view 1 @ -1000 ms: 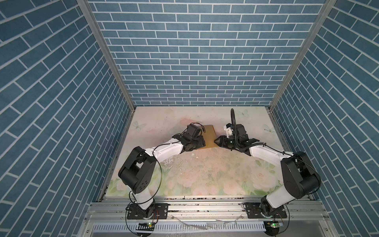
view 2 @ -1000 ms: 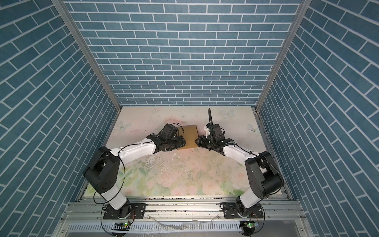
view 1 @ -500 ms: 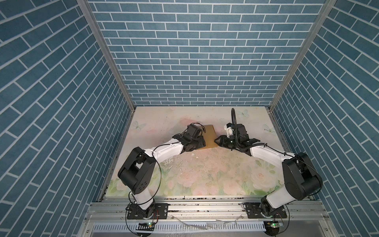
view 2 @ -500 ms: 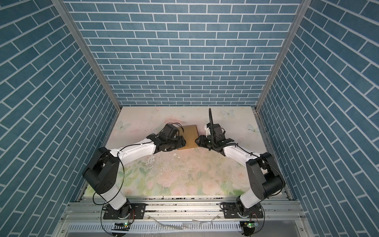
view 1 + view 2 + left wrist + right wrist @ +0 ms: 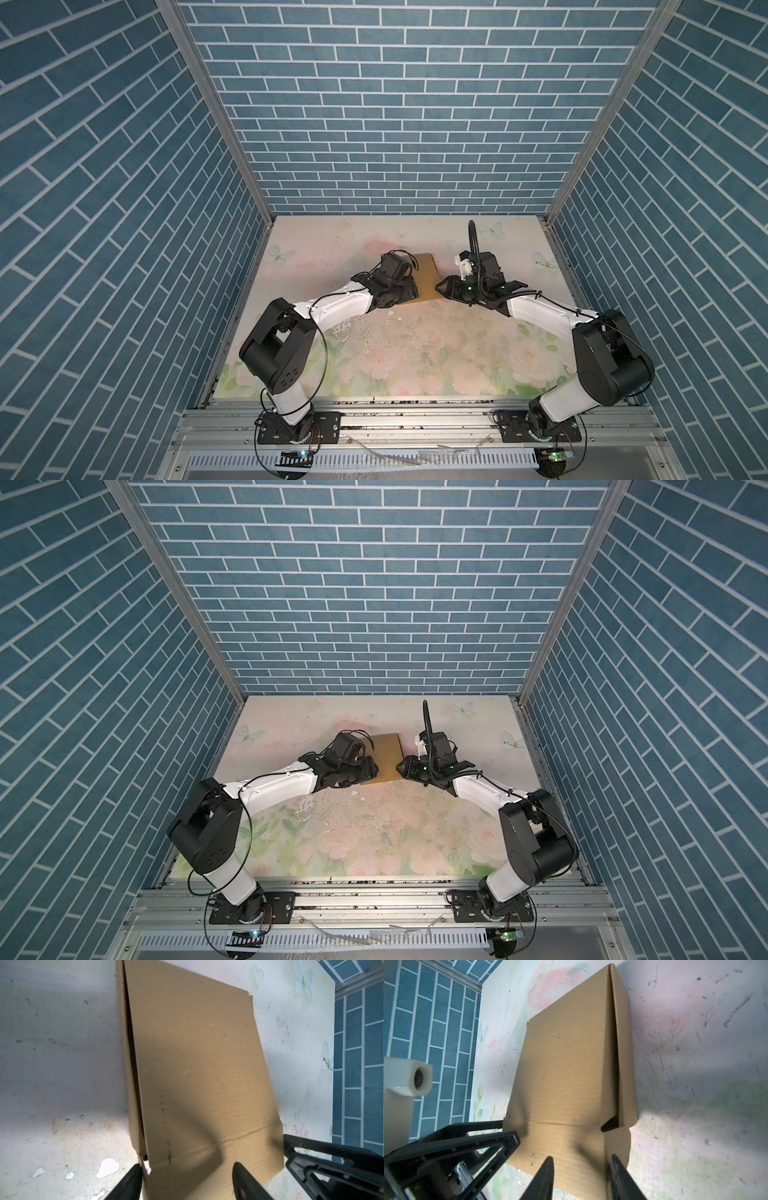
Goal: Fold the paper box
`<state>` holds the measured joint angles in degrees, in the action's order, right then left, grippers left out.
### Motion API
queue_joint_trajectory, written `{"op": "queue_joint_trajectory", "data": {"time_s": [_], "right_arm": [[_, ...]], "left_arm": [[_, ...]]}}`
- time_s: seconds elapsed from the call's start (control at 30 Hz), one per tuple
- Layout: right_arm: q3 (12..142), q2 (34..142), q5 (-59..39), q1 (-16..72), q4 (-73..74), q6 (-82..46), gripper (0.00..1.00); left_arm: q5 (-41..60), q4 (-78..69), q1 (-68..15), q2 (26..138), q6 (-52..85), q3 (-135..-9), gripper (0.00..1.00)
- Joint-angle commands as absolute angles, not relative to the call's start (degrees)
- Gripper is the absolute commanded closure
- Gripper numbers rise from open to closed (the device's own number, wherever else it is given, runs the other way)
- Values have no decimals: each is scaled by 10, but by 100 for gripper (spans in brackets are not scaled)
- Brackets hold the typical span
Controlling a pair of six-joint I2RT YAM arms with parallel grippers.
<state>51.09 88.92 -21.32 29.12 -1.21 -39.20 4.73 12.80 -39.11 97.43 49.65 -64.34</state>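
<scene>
The paper box (image 5: 426,276) (image 5: 388,758) is plain brown cardboard lying folded low on the table between my two arms. In the left wrist view the paper box (image 5: 197,1064) has its lid raised a little along one long side. My left gripper (image 5: 411,291) (image 5: 188,1178) is open, its fingers spread over the box's left end. My right gripper (image 5: 440,286) (image 5: 581,1176) is open more narrowly, over the box's (image 5: 566,1076) right end by a notched flap. Each wrist view shows the opposite gripper at that end too.
A floral table mat (image 5: 415,353) carries white paint flecks (image 5: 390,320) just in front of the box. Blue brick walls (image 5: 395,104) close in three sides. A metal rail (image 5: 415,419) runs along the front edge.
</scene>
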Motion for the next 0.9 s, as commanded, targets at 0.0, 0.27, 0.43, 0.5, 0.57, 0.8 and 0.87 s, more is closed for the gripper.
{"op": "queue_joint_trajectory", "data": {"time_s": [0.0, 0.27, 0.43, 0.5, 0.57, 0.8, 0.87], "right_arm": [[502, 890, -242, 301, -14, -408, 57], [498, 897, -246, 302, -10, -413, 59], [500, 900, -252, 302, -8, -416, 60], [502, 900, -253, 302, -7, -416, 60], [503, 900, -255, 302, -7, -416, 60], [503, 905, -256, 302, -5, -414, 61], [501, 907, -257, 302, -4, -413, 61]], "left_arm": [[62, 98, -406, 970, 503, -644, 30], [59, 93, -417, 979, 510, -644, 30], [56, 97, -422, 978, 511, -651, 30], [55, 101, -424, 978, 510, -655, 30], [54, 106, -425, 977, 509, -659, 30], [52, 107, -426, 981, 510, -657, 30], [54, 104, -426, 983, 510, -654, 30]]}}
